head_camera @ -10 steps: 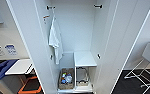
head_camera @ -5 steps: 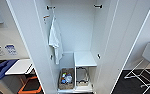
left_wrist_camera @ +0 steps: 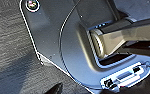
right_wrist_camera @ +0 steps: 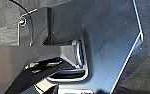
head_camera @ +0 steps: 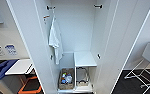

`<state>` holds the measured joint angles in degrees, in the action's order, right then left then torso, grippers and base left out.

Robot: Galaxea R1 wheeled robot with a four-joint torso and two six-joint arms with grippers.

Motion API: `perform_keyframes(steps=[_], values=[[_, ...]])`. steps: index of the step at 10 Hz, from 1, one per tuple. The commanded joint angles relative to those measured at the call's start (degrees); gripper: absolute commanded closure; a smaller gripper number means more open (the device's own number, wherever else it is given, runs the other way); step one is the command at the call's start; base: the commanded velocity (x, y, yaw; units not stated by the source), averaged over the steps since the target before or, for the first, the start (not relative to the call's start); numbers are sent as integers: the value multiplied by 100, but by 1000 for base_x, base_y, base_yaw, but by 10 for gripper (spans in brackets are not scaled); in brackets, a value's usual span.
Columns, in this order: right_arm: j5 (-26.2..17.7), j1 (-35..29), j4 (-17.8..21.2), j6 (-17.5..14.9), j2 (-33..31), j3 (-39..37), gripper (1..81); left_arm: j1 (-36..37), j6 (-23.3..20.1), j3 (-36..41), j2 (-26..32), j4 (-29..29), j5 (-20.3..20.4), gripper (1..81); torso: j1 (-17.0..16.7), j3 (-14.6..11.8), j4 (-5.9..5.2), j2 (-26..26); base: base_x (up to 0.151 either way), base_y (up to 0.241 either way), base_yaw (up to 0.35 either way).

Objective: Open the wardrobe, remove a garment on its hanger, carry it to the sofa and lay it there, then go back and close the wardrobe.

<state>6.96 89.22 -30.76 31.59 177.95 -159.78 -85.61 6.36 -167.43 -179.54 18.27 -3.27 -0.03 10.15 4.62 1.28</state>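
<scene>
So I'm parked facing the tall white two-door wardrobe [head_camera: 101, 37], both doors swung wide. A white shirt [head_camera: 55, 41] hangs from a black hook [head_camera: 50, 7] inside, woven basket [head_camera: 66, 79] at the bottom. Can't tell how my jaws stand

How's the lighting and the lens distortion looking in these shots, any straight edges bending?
Head view: bright, even light inside the wardrobe; its door edges splay outward with wide-angle distortion; the white shirt casts a soft shadow on the back panel. Left wrist view: the carpet is streaked, with a dark shadow patch. Right wrist view: dim, with pale glare on the robot's plate edge.
</scene>
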Motion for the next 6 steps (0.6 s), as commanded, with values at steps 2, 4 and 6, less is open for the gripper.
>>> perform_keyframes(steps=[2, 4, 6], values=[[-257, -93, -62, -3, 24, 18, 10, 242, -188, -18, 33, -386, -209, 10, 3, -651, 0, -2, 0, 0, 0], [-265, -119, -62, -3, 33, 27, 10, 242, -302, -18, 6, -394, -174, 10, 3, -435, 0, 0, 0, 0, 0], [-265, -119, -71, -12, 33, 36, 10, 233, -302, -18, 6, -404, -165, 10, 3, -616, 0, 6, 0, 0, 0]])
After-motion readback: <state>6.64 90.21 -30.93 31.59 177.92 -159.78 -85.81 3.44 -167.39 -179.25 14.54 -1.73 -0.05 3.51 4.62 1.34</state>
